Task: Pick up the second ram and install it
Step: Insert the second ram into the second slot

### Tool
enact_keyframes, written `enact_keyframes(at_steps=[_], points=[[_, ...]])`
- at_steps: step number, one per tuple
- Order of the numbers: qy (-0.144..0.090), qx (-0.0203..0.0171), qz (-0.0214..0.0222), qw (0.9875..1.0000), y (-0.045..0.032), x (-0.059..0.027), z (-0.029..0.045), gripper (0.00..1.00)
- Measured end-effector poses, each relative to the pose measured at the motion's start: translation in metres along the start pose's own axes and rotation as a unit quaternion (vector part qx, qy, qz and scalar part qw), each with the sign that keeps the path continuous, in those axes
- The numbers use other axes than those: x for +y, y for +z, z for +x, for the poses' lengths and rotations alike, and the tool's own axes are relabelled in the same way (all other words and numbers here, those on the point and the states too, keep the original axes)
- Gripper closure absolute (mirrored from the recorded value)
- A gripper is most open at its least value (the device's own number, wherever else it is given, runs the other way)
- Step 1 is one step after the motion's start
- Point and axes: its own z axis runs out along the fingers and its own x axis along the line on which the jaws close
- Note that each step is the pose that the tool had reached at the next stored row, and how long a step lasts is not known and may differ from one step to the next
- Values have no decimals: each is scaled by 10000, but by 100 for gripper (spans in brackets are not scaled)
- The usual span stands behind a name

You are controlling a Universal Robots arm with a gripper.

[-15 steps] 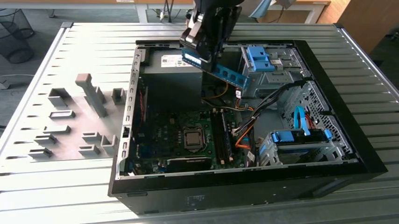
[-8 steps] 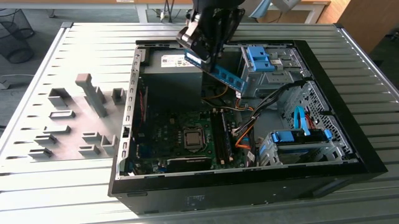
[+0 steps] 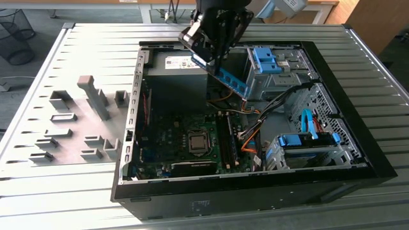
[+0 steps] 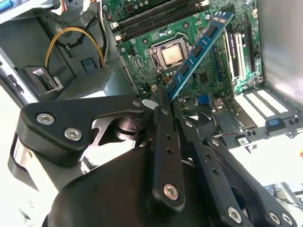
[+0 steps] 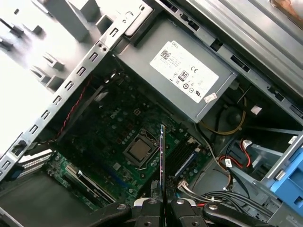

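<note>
The second ram [image 3: 233,82] is a long blue-green stick, held tilted in the air above the open computer case [image 3: 357,143]. My gripper [image 3: 212,58] is shut on it near its middle, and its lower end slants down toward the motherboard [image 3: 172,139]. In the second wrist view the ram [image 4: 199,47] juts out from the gripper [image 4: 162,105] over the CPU socket [image 4: 169,54]. In the first wrist view the ram [image 5: 162,151] appears edge-on, clamped by the gripper [image 5: 161,198]. The long black memory slots [image 3: 228,139] lie below it, apart from the stick.
Grey fixture blocks [image 3: 83,120] stand on the slatted table at the exterior view's left. Inside the case are the power supply [image 3: 182,62], blue drive brackets [image 3: 267,60] [image 3: 307,140] and orange cables [image 3: 250,139] beside the slots.
</note>
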Motion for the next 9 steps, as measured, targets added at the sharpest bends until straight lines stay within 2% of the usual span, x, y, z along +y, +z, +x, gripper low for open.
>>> enact_keyframes(at_steps=[9], points=[[371, -4, -2, 9993, 14, 0, 0, 86]])
